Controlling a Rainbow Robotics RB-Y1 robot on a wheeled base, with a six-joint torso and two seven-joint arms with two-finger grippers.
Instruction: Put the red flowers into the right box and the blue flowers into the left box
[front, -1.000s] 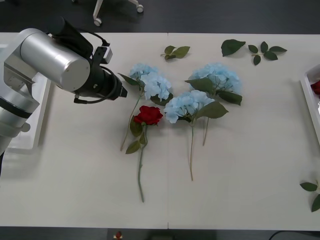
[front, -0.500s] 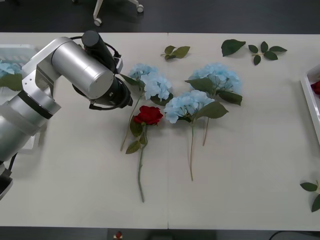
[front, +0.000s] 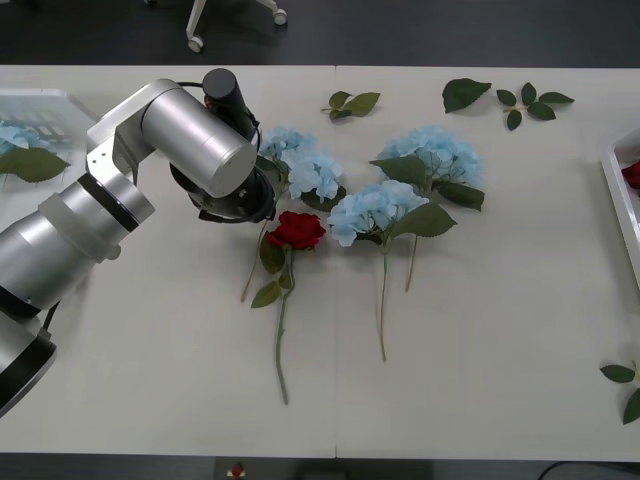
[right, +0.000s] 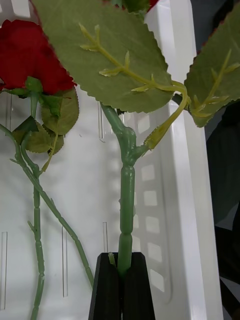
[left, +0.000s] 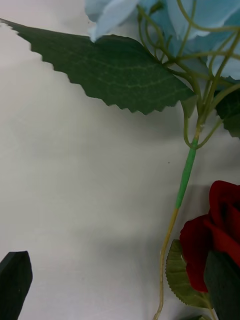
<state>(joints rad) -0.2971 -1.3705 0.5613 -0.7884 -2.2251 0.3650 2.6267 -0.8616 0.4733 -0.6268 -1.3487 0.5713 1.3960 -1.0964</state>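
Note:
One red flower (front: 296, 230) lies at the table's middle with three blue flowers (front: 302, 166) (front: 372, 209) (front: 432, 153) around it. My left arm reaches over the leftmost blue flower. In the left wrist view my left gripper (left: 118, 289) is open just above the table, with that flower's stem (left: 186, 172) and the red flower (left: 216, 235) between and ahead of its fingers. The left box (front: 52, 102) at the far left holds a blue flower (front: 18, 135). My right gripper (right: 121, 274) is shut on a red flower's stem (right: 126, 190) over the right box (right: 176, 150), where another red flower (right: 27, 52) lies.
Loose green leaf sprigs lie at the table's back (front: 352, 102) (front: 528, 104) and near the front right corner (front: 625, 385). The right box's rim (front: 618, 205) shows at the right edge. A chair base (front: 235, 15) stands beyond the table.
My left arm has come down and slightly rightward near the leftmost blue flower, uncovering the left box and the blue flower in it. The flowers on the table have not moved.

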